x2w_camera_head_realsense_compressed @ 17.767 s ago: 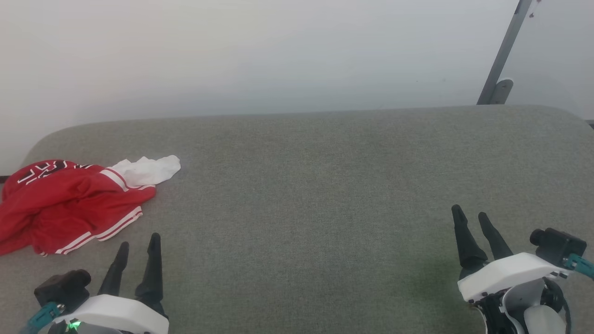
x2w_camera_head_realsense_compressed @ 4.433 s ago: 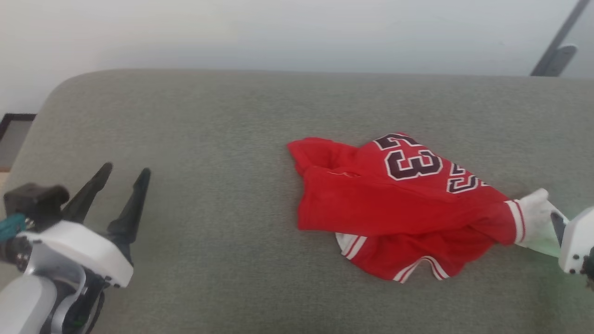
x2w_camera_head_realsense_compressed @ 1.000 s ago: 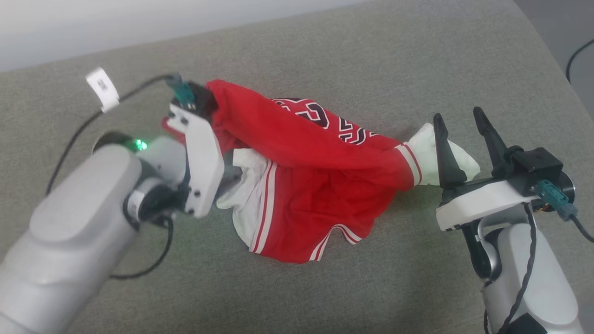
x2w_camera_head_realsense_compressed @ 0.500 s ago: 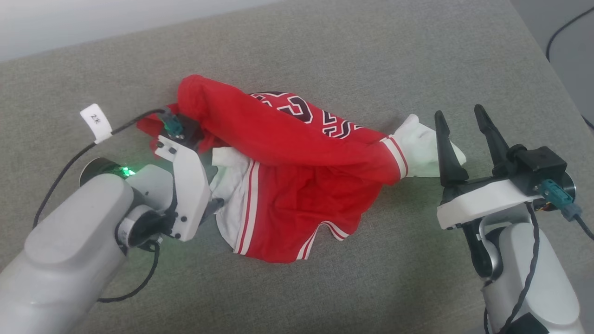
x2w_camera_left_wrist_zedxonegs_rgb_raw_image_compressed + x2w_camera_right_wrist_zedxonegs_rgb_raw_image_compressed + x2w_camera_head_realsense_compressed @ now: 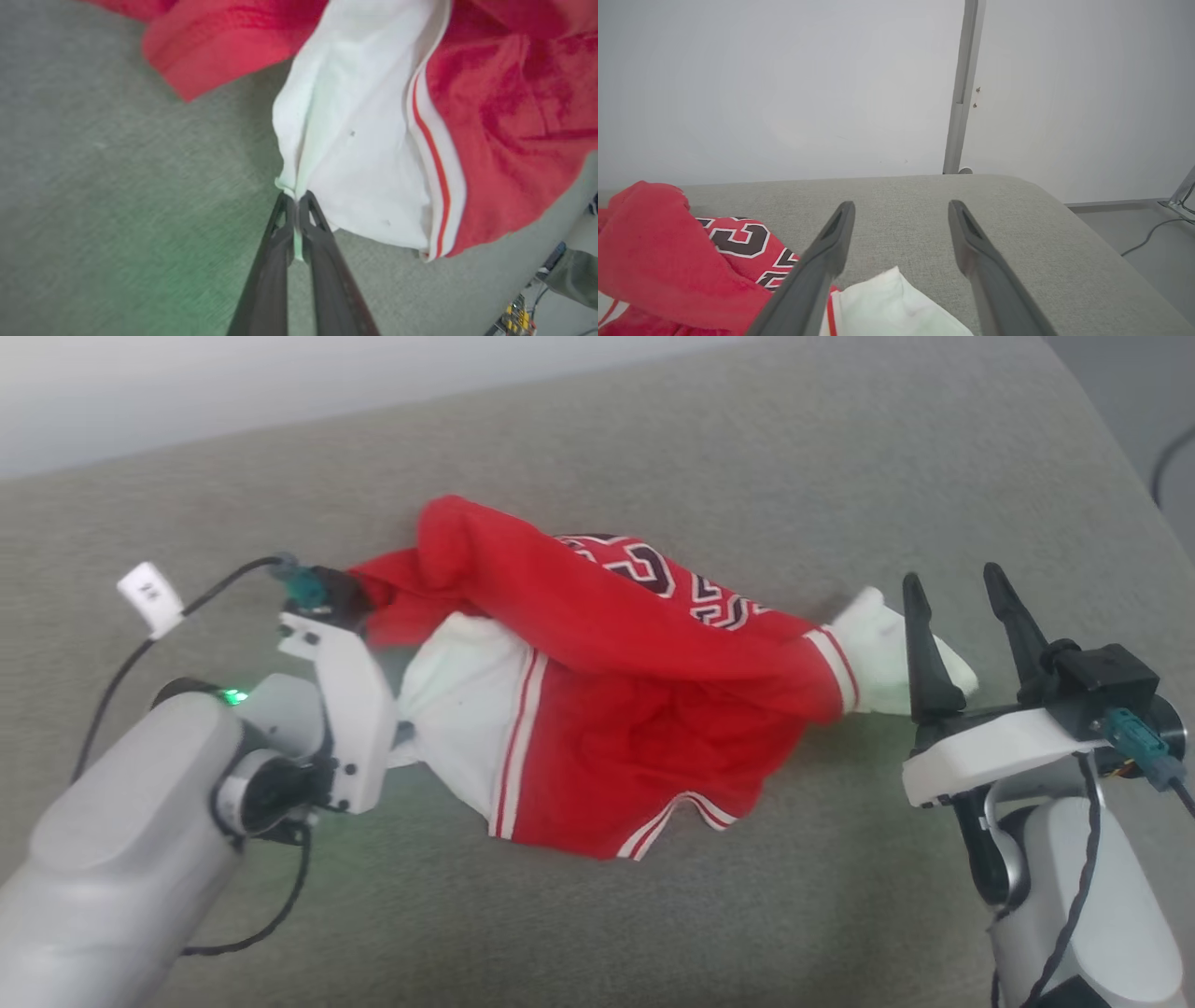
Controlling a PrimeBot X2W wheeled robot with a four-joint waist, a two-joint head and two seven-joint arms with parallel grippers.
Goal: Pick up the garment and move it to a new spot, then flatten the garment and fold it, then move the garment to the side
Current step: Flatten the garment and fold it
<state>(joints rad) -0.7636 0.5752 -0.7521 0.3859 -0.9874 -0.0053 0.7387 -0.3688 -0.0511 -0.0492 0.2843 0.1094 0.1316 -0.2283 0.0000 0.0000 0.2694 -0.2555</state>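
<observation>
Garment (image 5: 616, 709) bunched on grey cushion (image 5: 747, 476), left hand (image 5: 295, 205) clamped on its white sleeve (image 5: 355, 154), right hand (image 5: 950, 577) spread wide, empty

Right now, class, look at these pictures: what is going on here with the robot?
The robot's left hand is shut on the white sleeve of a crumpled red garment lying on a grey cushion. Its right hand stands open by the other sleeve, gripping nothing. The garment is not yet flattened or folded.
</observation>
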